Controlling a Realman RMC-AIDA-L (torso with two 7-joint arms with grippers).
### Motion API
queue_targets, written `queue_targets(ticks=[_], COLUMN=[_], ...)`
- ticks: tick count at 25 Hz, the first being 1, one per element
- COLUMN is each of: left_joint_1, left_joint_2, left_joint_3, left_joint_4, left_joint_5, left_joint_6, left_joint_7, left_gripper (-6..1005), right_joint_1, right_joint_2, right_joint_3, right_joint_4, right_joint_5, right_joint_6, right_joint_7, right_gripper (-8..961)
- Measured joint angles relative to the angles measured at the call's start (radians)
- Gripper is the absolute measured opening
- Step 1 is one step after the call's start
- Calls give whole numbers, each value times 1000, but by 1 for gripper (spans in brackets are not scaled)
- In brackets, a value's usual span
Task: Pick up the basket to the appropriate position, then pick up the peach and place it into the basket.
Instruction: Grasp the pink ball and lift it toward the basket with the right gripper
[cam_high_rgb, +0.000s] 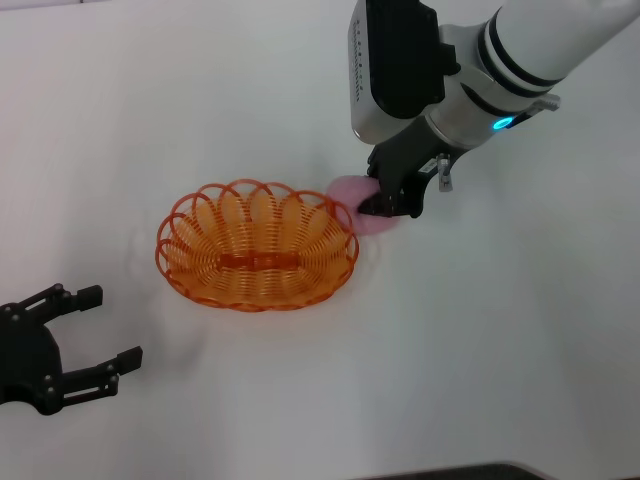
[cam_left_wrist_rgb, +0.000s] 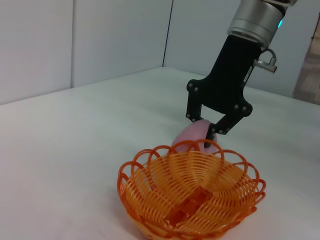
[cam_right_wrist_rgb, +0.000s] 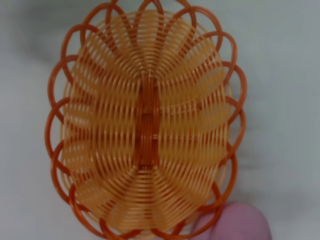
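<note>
The orange basket (cam_high_rgb: 257, 248) stands on the white table, left of centre, and is empty; it also shows in the left wrist view (cam_left_wrist_rgb: 192, 192) and the right wrist view (cam_right_wrist_rgb: 142, 120). The pink peach (cam_high_rgb: 350, 190) sits low at the table, right against the basket's far right rim; it also shows in the left wrist view (cam_left_wrist_rgb: 189, 136) and the right wrist view (cam_right_wrist_rgb: 235, 222). My right gripper (cam_high_rgb: 385, 205) reaches down over the peach with a finger on each side of it, closing on it (cam_left_wrist_rgb: 201, 131). My left gripper (cam_high_rgb: 112, 327) is open and empty at the near left.
The white table (cam_high_rgb: 500, 350) spreads flat all around the basket. A dark edge shows at the table's near side (cam_high_rgb: 450, 472). Grey walls stand behind the table in the left wrist view (cam_left_wrist_rgb: 100, 40).
</note>
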Motion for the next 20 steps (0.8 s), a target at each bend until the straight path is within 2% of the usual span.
queue_targets(ticks=[20], left_joint_1=[-2], left_joint_2=[0], left_joint_3=[0], left_joint_4=[2], left_joint_5=[3], left_joint_6=[-1], left_joint_7=[-1], left_gripper=[885], right_joint_1=[0], right_joint_2=[0], right_joint_3=[0], right_joint_4=[-3], right_joint_5=[-1], right_joint_6=[-4], right_joint_7=[0], right_gripper=[108])
